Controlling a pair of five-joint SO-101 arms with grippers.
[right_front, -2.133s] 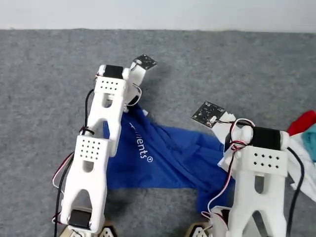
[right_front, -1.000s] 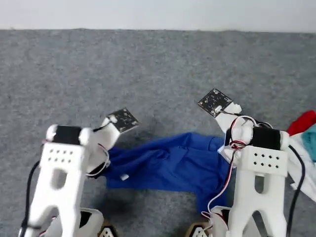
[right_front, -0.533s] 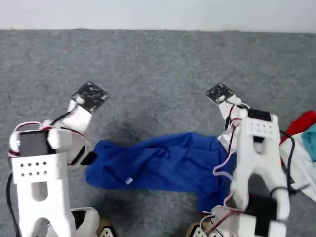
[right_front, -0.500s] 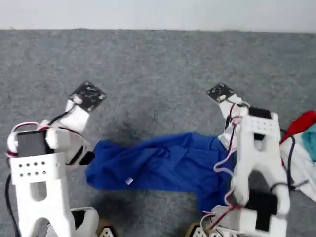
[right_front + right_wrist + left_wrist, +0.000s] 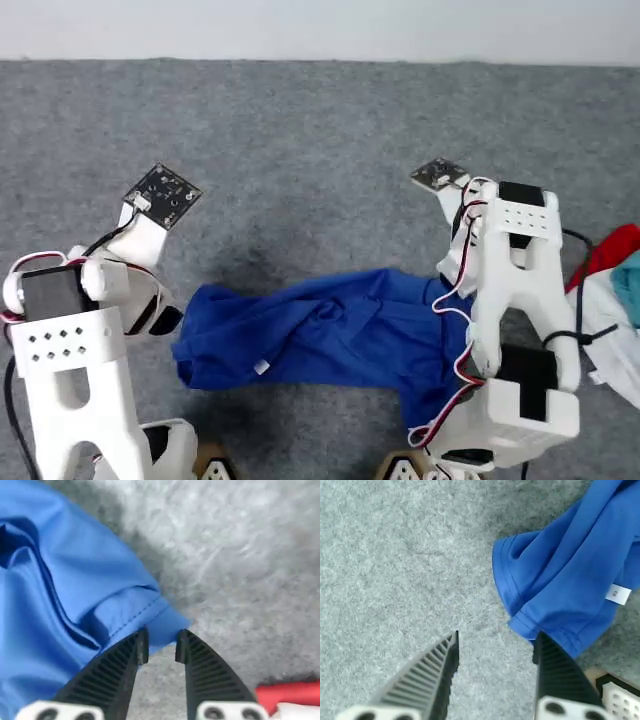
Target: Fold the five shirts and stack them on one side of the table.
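High view has the grey table [image 5: 330, 130] running from the near edge to the pale wall at the back. On it, close to the near edge and between the two arms, lies the blue shirt [image 5: 330, 335], bunched and creased into a long band stretched crosswise, with one flap hanging toward the near edge next to the right arm. The left arm [image 5: 75, 370] stands at the band's left end and the right arm [image 5: 520, 290] at its right end, part of it over the cloth. A pile [image 5: 615, 290] of red, teal and white clothes sits at the table's right edge, just beside the right arm and apart from the shirt. In the left wrist view the left gripper [image 5: 497, 636] is spread wide with nothing between its fingers, its tips over bare table just beside the shirt's stitched hem; one finger crosses in front of the hem, and whether it touches cannot be told. In the right wrist view the right gripper [image 5: 161, 635] has only a narrow gap between its fingers, tips at a folded corner of the shirt, and whether they pinch the cloth cannot be told. A small white label [image 5: 617, 594] shows on the shirt near the left end
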